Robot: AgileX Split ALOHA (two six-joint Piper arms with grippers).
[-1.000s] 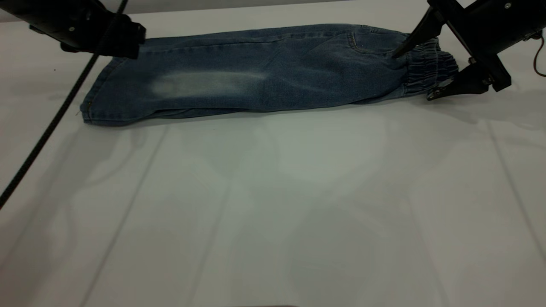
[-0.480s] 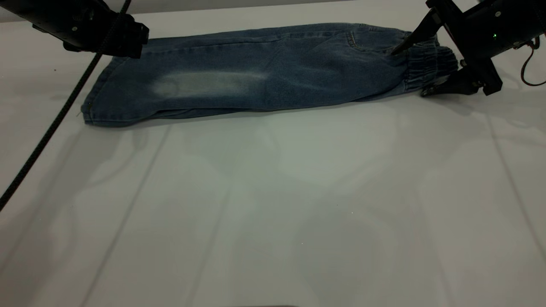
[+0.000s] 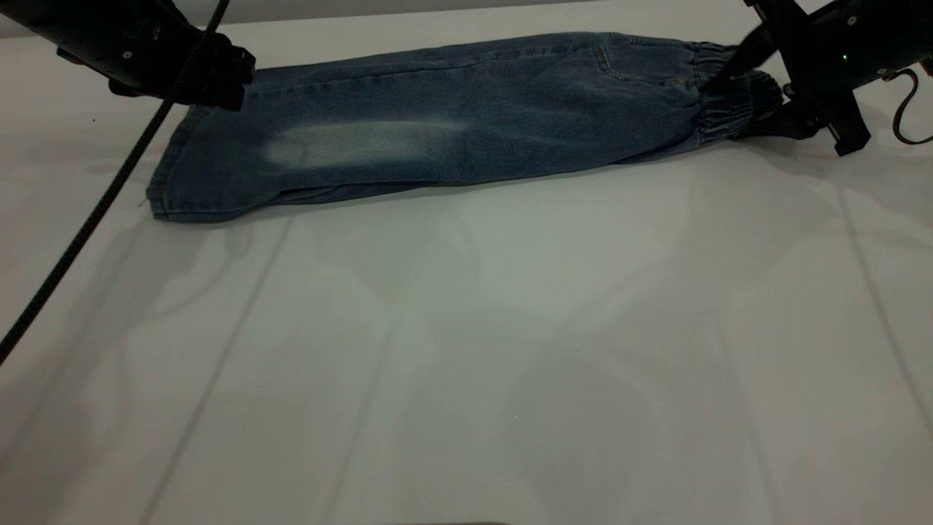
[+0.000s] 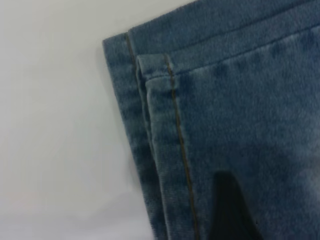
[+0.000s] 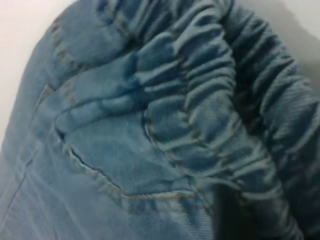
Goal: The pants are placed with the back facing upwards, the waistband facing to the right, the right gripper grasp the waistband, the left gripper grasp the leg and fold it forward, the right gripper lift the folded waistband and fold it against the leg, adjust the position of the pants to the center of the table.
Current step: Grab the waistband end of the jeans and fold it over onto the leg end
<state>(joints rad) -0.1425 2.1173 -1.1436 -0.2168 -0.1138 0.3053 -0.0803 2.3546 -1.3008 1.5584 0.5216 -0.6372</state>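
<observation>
The pants (image 3: 452, 124) lie across the far side of the table (image 3: 466, 328), folded lengthwise with one leg over the other. A pale faded patch (image 3: 357, 142) faces up. My right gripper (image 3: 743, 98) is at the right end, closing on the bunched elastic waistband (image 3: 729, 109), which fills the right wrist view as gathered ridges (image 5: 215, 100) above a back pocket (image 5: 115, 165). My left gripper (image 3: 219, 80) hovers over the far corner of the leg hems (image 4: 150, 75), where two stacked layers show. The lower leg shows only as a hem edge (image 4: 117, 65).
A black braided cable (image 3: 87, 219) runs from the left arm down across the table's left side. A thin looped wire (image 3: 907, 117) hangs by the right arm at the far right edge. Bare tabletop spreads in front of the pants.
The right gripper's wide-open fingers moved in and are closing on the waistband, bunching it. The pants shifted slightly right. The left gripper barely moved.
</observation>
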